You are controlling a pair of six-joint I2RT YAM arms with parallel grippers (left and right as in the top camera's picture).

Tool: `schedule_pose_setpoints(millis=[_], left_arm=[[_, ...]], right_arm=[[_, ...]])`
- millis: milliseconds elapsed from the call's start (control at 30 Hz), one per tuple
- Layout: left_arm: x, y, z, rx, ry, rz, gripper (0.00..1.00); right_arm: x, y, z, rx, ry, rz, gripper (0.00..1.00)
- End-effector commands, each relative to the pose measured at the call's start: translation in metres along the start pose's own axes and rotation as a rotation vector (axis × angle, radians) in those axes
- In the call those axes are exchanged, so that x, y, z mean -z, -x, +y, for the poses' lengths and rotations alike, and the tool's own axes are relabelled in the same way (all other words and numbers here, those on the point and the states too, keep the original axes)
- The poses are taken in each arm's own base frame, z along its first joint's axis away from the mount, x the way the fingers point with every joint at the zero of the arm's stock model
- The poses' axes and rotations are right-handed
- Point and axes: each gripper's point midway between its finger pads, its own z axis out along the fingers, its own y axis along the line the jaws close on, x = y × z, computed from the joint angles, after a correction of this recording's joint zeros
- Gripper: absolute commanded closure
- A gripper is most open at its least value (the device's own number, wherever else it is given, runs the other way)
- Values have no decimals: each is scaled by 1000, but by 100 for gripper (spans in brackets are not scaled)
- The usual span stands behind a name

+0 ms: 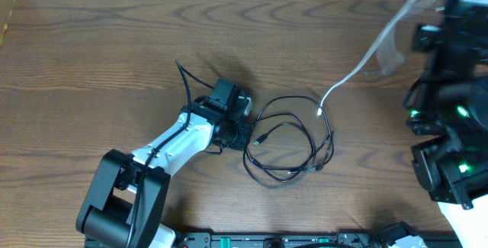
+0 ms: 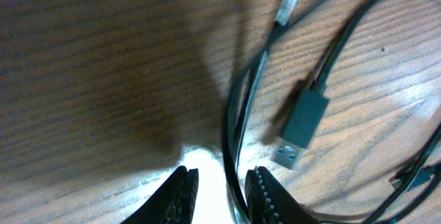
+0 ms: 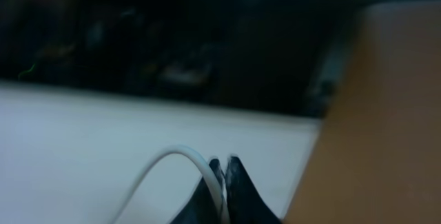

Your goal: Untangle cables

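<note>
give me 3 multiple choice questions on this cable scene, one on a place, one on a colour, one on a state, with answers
1. Where does the USB plug lie?
A) flat on the table
B) clamped in the right pincer
C) hanging off the table edge

2. What colour is the cable in the right pincer?
A) black
B) white
C) red

3. How do the fingers of the left pincer stand?
A) apart, with a black cable running between them
B) pressed together on nothing
C) clamped on the USB plug

Answers:
1 A: the left wrist view shows the plug resting on the wood, free of both pincers.
2 B: the white cable arcs into the shut tips in the right wrist view.
3 A: a gap shows between the two fingers, and the cable passes through it.
</note>
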Motion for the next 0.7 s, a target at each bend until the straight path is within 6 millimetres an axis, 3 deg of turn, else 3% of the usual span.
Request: schedule_pose_setpoints(millis=[0,67,133,367,467,567,667], left_arm=[[2,6,1,3,5,-14,71],[2,7,1,2,5,-17,71],[2,7,1,1,5,-18,71],[2,7,1,2,5,-17,71],[2,7,1,2,5,-17,71],[2,7,1,2,5,-17,71],[2,7,1,2,5,-17,71]], right_arm=[[5,32,-22,116,-76,-99,99],[6,44,-18,112,-46,-159,99],[6,44,-17,114,-42,-157,99],[-5,0,0,214,-4,-2,99],[-15,-17,16,258,25,36,99],[-26,-44,37,422,70,90,99],[-38,-71,35,488,21,175,99]])
